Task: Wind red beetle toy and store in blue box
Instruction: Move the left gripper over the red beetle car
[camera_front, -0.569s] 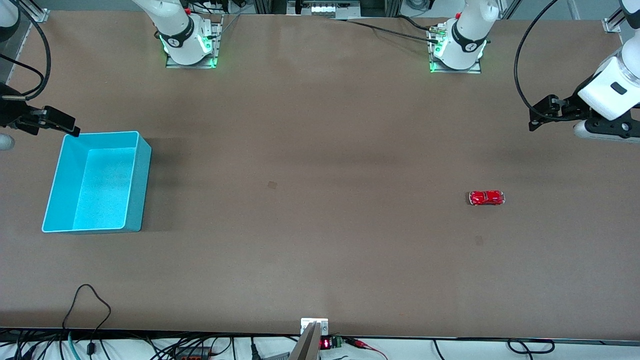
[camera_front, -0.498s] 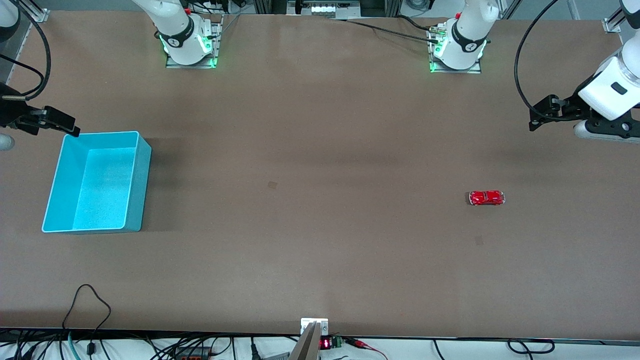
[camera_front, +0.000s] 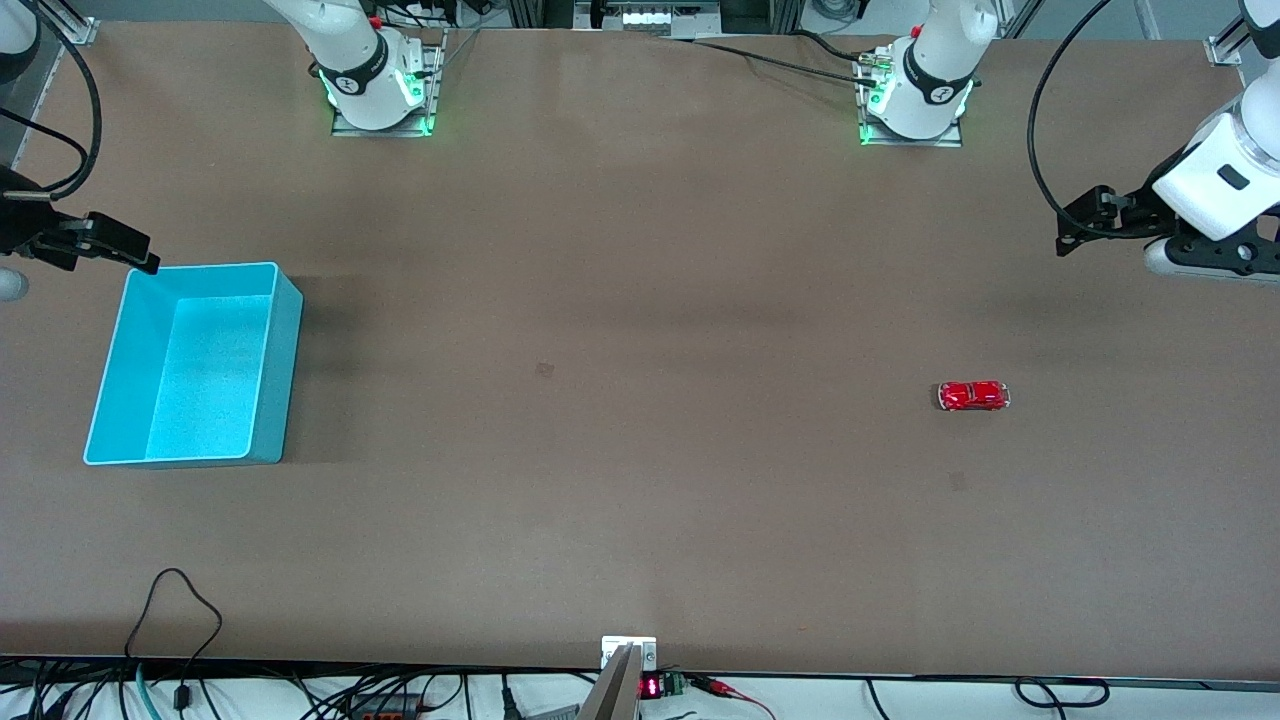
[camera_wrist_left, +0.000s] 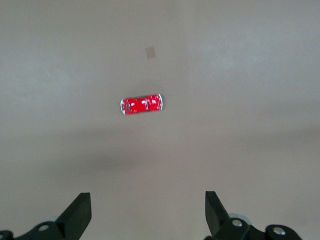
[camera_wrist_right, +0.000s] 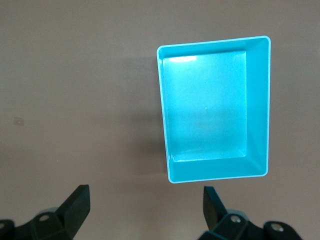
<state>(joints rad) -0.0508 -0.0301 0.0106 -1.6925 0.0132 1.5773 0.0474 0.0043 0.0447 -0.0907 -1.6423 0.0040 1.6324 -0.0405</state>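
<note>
- Against the frame from 0.6 s ago, you will find only one change: the left gripper (camera_front: 1068, 228), at the right edge of the front view, has crept slightly upward and toward the frame's centre. The box, the toy and the right arm sit where they were.
- The table (camera_front: 640, 480) fills almost the whole front view, and its wide brown middle lies bare between box and toy, giving you plenty of room to travel.
- The blue box (camera_front: 268, 395) stands at the left of the front view, toward the right arm's end of the table, with its lower-left corner close to the frame's left edge; its speckled floor holds nothing.
- The right gripper (camera_front: 140, 255) hangs just above the box's upper-left corner in the front view; its wrist view shows the jaws spread wide with nothing between them.
- The left gripper's jaws are likewise wide apart and empty in its wrist view.
- The red beetle toy (camera_front: 973, 396) rests on its wheels right of centre in the front view, well apart from the box and below the left gripper in the frame.
</note>
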